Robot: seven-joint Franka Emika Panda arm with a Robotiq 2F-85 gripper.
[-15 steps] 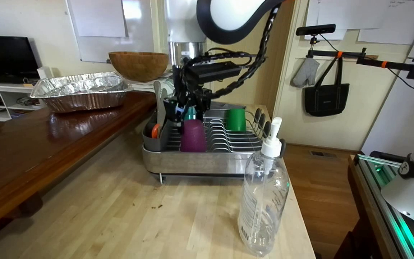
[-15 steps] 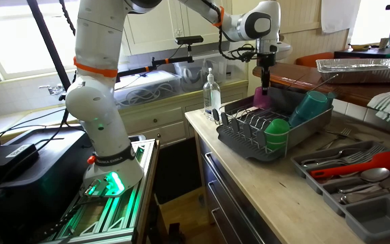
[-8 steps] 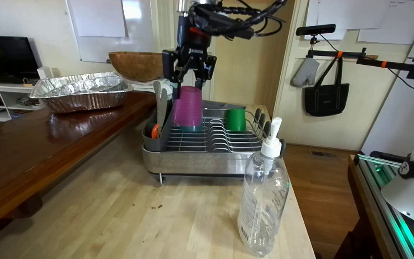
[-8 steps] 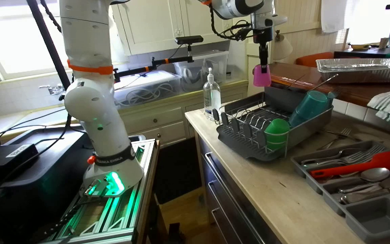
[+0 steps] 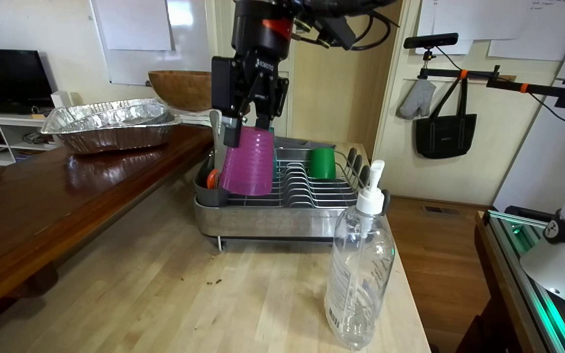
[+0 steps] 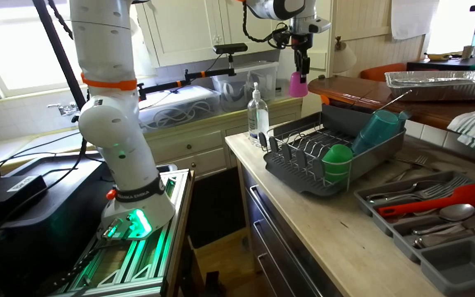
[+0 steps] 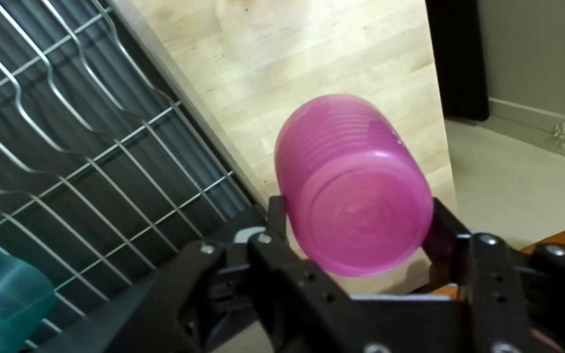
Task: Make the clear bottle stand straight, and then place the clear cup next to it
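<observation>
Magenta tumbler point(image 5: 249, 165) and Robotiq gripper point(image 7: 359, 214) had moved toward the pump bottle point(image 5: 359, 279), upright on the wooden counter point(image 5: 243, 289). Jaws clamped the tilted, inverted tumbler aloft near the dish rack point(image 5: 272, 223); sound placement likely required levelling it before release beside the bottle.
</observation>
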